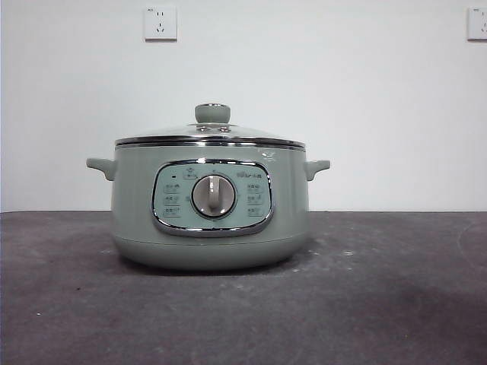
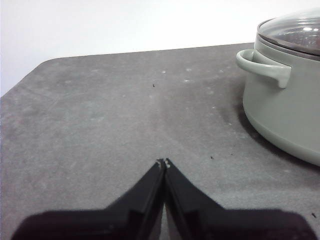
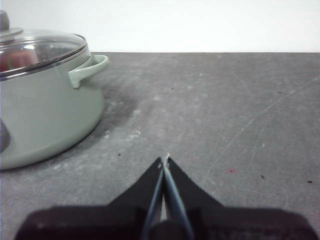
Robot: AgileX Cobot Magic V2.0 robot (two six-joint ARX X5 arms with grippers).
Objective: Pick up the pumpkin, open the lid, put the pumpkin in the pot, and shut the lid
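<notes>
The sage-green pot [image 1: 209,236] stands on the table's middle with its dial facing the front view. The glass lid [image 1: 209,135] sits shut on it, knob [image 1: 212,113] on top. In the right wrist view an orange-red shape [image 3: 15,57] shows through the lid [image 3: 45,47]; I cannot tell for sure that it is the pumpkin, which shows nowhere else. My left gripper [image 2: 164,162] is shut and empty over bare table, apart from the pot [image 2: 285,115]. My right gripper [image 3: 165,159] is shut and empty on the pot's [image 3: 45,115] other side. Neither arm shows in the front view.
The dark grey table [image 1: 380,304] runs back to a white wall with two sockets [image 1: 160,23] [image 1: 477,23]. The table's rounded corner [image 2: 30,75] shows in the left wrist view. The pot's side handles [image 2: 265,67] [image 3: 90,70] stick out.
</notes>
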